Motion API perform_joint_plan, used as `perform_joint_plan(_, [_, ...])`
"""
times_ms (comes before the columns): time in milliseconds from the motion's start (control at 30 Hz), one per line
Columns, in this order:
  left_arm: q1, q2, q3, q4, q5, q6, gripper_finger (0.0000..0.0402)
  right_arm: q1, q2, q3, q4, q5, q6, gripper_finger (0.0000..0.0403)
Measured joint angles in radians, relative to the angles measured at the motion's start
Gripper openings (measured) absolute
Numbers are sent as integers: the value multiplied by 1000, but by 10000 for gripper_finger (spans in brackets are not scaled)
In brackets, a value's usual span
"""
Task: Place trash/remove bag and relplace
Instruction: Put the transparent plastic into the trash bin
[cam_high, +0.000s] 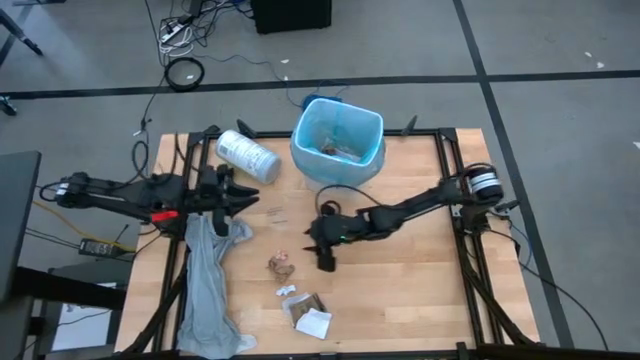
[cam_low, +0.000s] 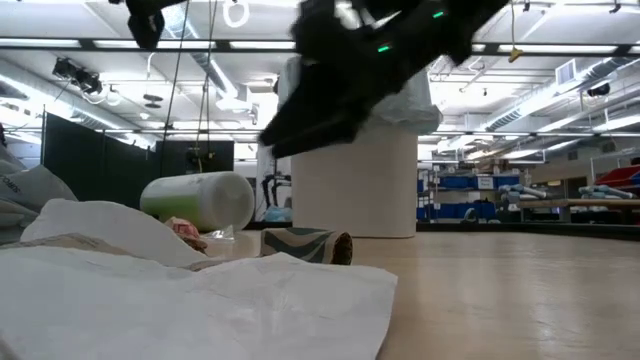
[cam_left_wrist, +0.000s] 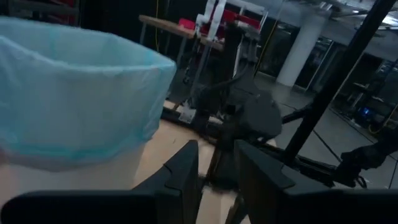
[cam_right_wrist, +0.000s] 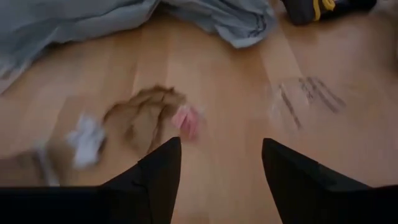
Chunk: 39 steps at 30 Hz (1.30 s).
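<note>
- Bin with light-blue bag (cam_high: 338, 141): one.
- White printed roll (cam_high: 248, 156): one.
- Grey plastic sheet (cam_high: 207, 290): one.
- Trash scraps (cam_high: 282, 265) on tabletop (cam_high: 420, 290): about four.

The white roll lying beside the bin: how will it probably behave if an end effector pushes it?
The white roll lies on its side on the table, so a sideways push would likely make it roll. It looks rigid, probably keeping its shape. The bin close by might stop it.
</note>
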Motion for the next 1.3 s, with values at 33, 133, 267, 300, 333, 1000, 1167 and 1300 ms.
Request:
perform_joint_plan(33, [0, -12, 5, -5, 0, 5, 113, -8, 30, 29, 0, -5, 3, 210])
perform_joint_plan(133, [0, -48, 6, -19, 0, 28, 113, -31, 117, 119, -6, -13, 1, 210])
perform_joint_plan(267, [0, -76, 6, -42, 0, 38, 113, -62, 207, 241, -32, -6, -20, 210])
perform_joint_plan(300, [0, -79, 6, -43, 1, 39, 113, -70, 227, 271, -37, 10, -21, 209])
perform_joint_plan(333, [0, -81, 6, -47, 2, 39, 113, -79, 245, 298, -59, 32, -21, 208])
perform_joint_plan(1000, [0, -84, 6, -45, 23, 48, 113, -191, 347, 404, -136, 113, 8, 203])
perform_joint_plan(1167, [0, -84, 5, -44, 25, 48, 113, -185, 403, 404, -104, 80, 17, 203])
perform_joint_plan(1300, [0, -84, 5, -44, 25, 48, 113, -179, 410, 405, -115, 88, 30, 202])
